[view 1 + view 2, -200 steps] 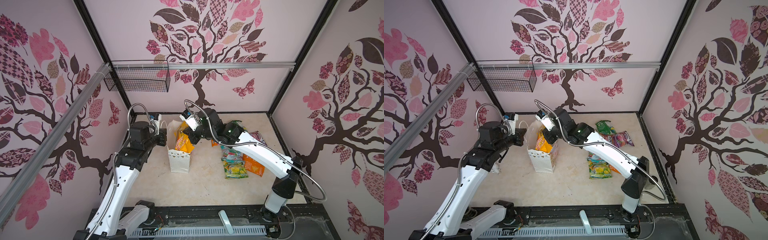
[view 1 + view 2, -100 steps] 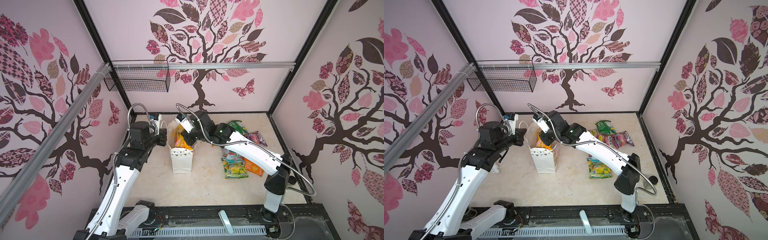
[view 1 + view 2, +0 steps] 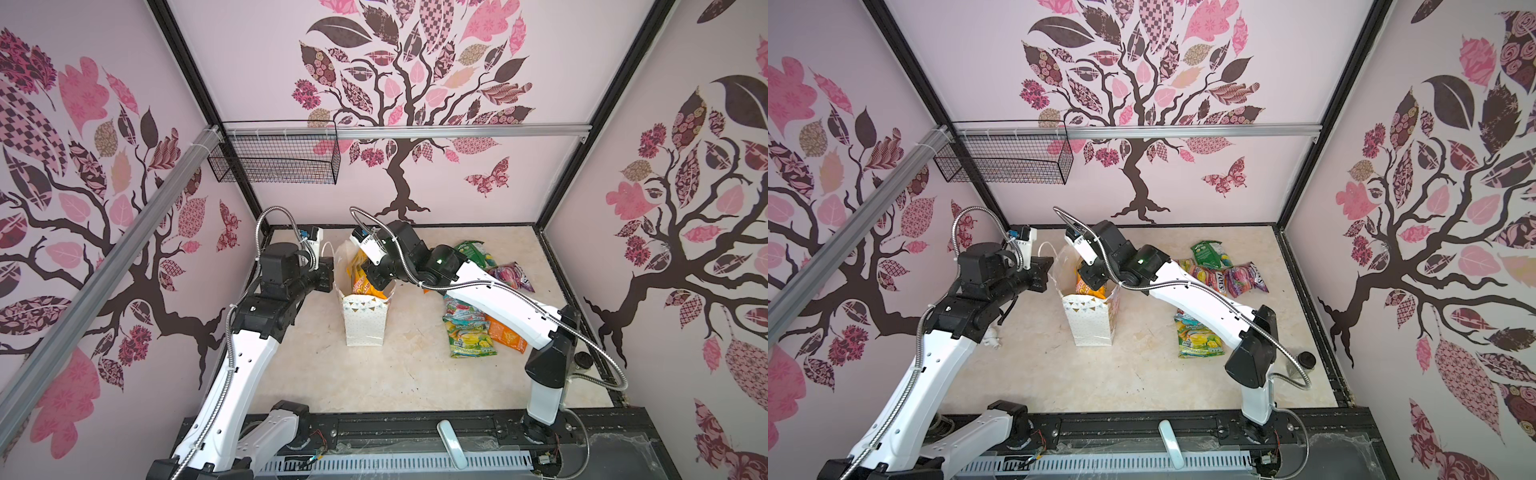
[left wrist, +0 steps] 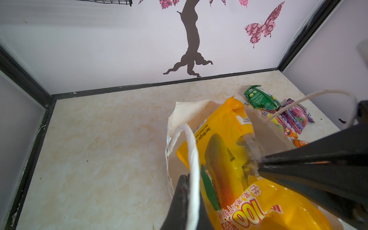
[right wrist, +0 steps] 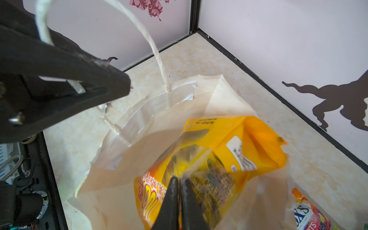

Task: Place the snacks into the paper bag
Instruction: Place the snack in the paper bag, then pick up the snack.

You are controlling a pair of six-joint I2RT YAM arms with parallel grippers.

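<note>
The white dotted paper bag (image 3: 363, 328) (image 3: 1092, 326) stands upright mid-table. My left gripper (image 3: 330, 276) (image 4: 190, 179) is shut on its white string handle (image 4: 192, 151), holding the mouth wide. My right gripper (image 3: 380, 282) (image 5: 179, 179) reaches down into the bag's mouth. Its jaws are pinched, with only a sliver between them, on an orange-yellow snack pouch (image 5: 229, 151) (image 4: 229, 159) (image 3: 1086, 284) that sits mostly inside the bag. Other snacks lie on the table to the right: a green pouch (image 3: 473, 251), a purple one (image 3: 509, 278) and a yellow-green one (image 3: 469, 336).
A black wire basket (image 3: 274, 158) hangs on the back wall at the upper left. A small dark-lidded jar (image 3: 582, 359) stands by the right wall. My right arm stretches over the loose pouches. Walls close in the table on three sides.
My right gripper has moved left and down, carrying the orange pouch from above the bag's rim into its mouth. The left gripper has kept still on the handle.
</note>
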